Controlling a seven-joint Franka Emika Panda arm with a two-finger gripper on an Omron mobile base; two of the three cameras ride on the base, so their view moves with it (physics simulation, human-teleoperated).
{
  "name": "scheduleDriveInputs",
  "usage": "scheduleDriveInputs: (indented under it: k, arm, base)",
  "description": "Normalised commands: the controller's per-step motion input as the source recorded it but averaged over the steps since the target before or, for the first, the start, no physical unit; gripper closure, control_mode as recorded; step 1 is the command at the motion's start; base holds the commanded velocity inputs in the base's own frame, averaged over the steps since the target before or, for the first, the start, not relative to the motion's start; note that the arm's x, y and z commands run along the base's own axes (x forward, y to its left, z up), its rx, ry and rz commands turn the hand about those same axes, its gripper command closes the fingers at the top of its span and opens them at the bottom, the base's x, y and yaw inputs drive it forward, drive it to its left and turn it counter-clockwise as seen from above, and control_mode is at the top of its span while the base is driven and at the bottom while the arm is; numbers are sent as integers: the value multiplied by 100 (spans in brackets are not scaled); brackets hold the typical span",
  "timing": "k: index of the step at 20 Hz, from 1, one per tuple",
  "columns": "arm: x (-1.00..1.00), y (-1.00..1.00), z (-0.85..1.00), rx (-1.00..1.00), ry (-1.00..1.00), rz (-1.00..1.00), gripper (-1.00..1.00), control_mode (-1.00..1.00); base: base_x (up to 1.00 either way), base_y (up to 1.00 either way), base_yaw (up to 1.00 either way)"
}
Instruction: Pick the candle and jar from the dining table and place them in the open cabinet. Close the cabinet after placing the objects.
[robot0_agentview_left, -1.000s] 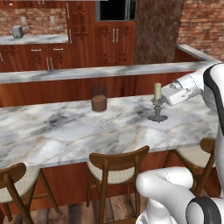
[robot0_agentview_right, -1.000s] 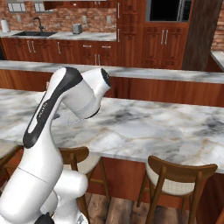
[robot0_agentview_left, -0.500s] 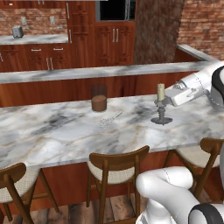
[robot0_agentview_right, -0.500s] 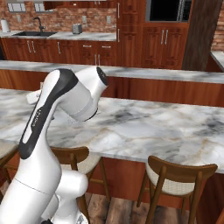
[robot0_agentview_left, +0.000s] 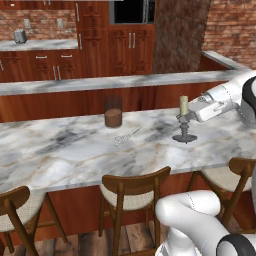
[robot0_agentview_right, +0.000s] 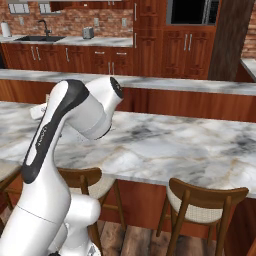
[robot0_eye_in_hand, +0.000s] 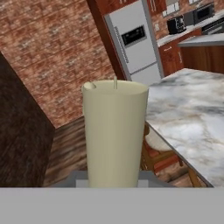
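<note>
Reaching in from the right, the white arm's two-finger gripper (robot0_agentview_left: 186, 118) is clamped on the short pale cream candle (robot0_agentview_left: 184, 105) in its dark grey metal candlestick, gripping just below the wax where the stem meets the cup. The round flared foot looks to sit on, or only barely above, the long white-and-grey veined marble dining table (robot0_agentview_left: 75, 150), toward its right end; I cannot tell which. From the hand's own camera the cream candle (robot0_eye_in_hand: 115, 131) stands upright and close, its wick showing at the top. The clear glass jar with the brown granular lower half (robot0_agentview_left: 113, 111) stands well apart to the left, near the table's far edge, with a small wire whisk (robot0_agentview_left: 125, 136) lying just in front of it. The grip is high on a bottom-heavy piece, so I'd worry the foot could swing or the stick slip between the fingers on a quick turn toward the cabinet, or the foot could clip the raised far ledge (robot0_agentview_left: 120, 81). No labels, brands or writing can be read anywhere.
</note>
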Motion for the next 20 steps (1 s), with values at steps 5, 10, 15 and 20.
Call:
scheduleDriveInputs:
  k: [5,10,15,20]
  arm:
    - [0,0,0,0,0,0,100,100]
    - [0,0,0,0,0,0,100,100]
    - [0,0,0,0,0,0,100,100]
    - [0,0,0,0,0,0,100,100]
  base:
    - [-33,59,0]
    - [-41,100,-6]
    - [-37,100,-7]
    - [-34,100,-6]
